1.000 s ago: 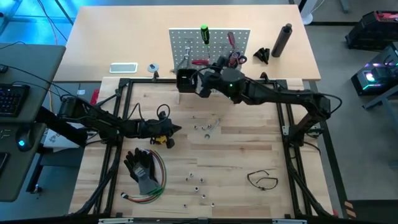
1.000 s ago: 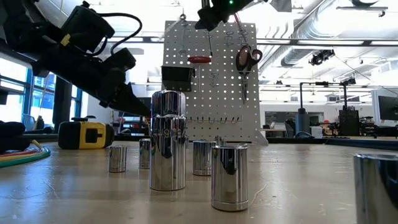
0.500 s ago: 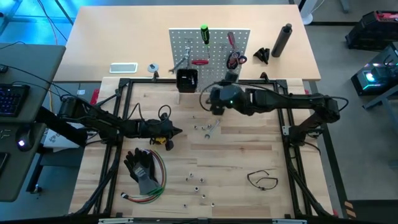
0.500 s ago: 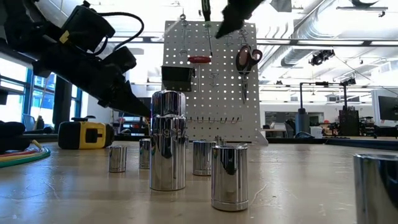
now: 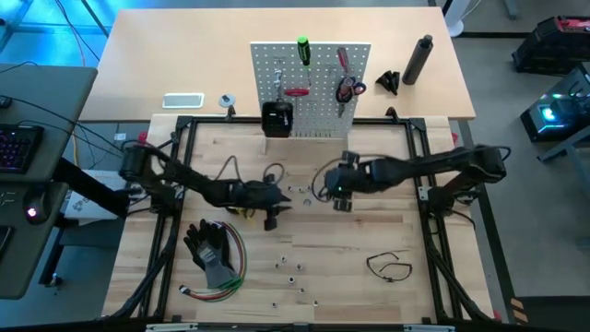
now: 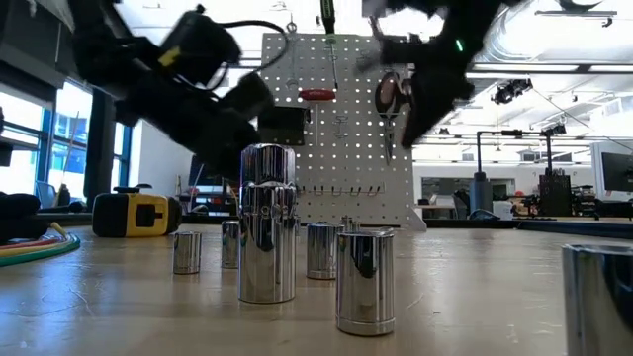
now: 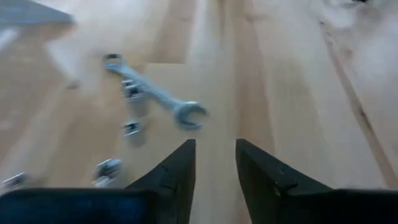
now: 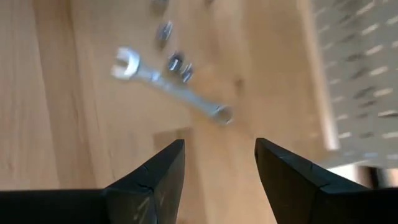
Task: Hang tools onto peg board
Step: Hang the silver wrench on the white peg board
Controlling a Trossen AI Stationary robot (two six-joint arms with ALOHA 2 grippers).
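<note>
Silver wrench [image 5: 312,190] lies flat on the tabletop, in front of the peg board [image 5: 312,88]. Left gripper [image 5: 284,202] is just left of the wrench, fingers slightly parted, empty. Right gripper [image 5: 322,185] is just right of it, fingers apart, empty.

Overhead looks down at a slant, low camera level across; both wrist views share the wrench [image 7: 155,96] closely.

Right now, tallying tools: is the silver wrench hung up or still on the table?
On the table. The silver wrench lies flat on the wooden tabletop, not on the peg board.
</note>
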